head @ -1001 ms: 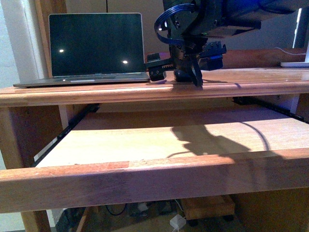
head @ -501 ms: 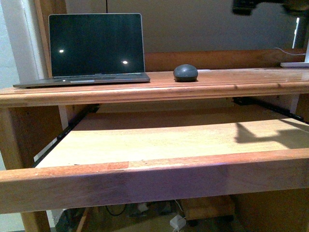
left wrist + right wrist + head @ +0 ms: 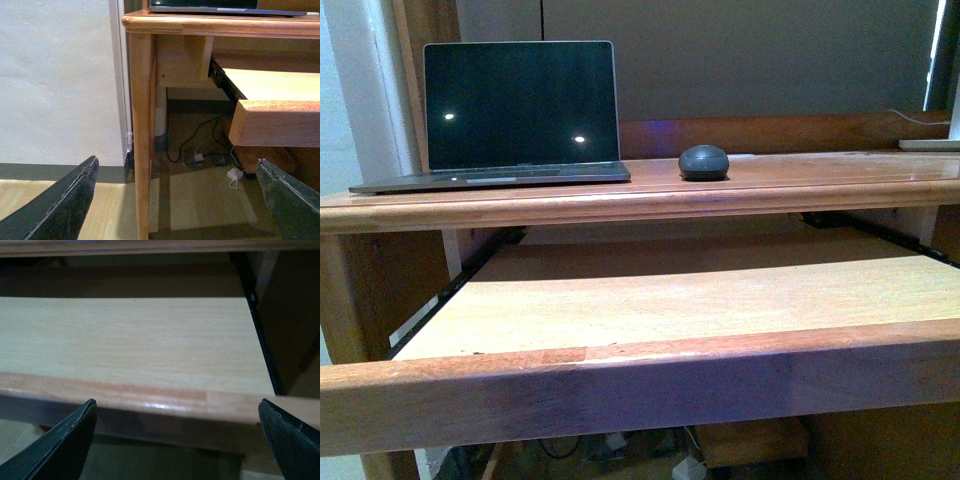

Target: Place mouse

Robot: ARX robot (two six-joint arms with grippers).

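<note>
My right gripper (image 3: 176, 405) is gaping wide, empty; dark grey domed plastic mouse (image 3: 704, 162) is resting at three o'clock of grey open laptop (image 3: 520, 105); I'd retract without nudging.

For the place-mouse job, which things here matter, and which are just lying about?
Belongs to the job:
- mouse, set down on the desk top

Just lying about:
- laptop
- pull-out shelf
- floor cables

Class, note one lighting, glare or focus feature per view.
Front view: two glare spots on the dark laptop screen; the mouse fairly sharp. Left wrist view: a lit patch on the floor. Right wrist view: soft overall, small highlight on the tray lip.
</note>
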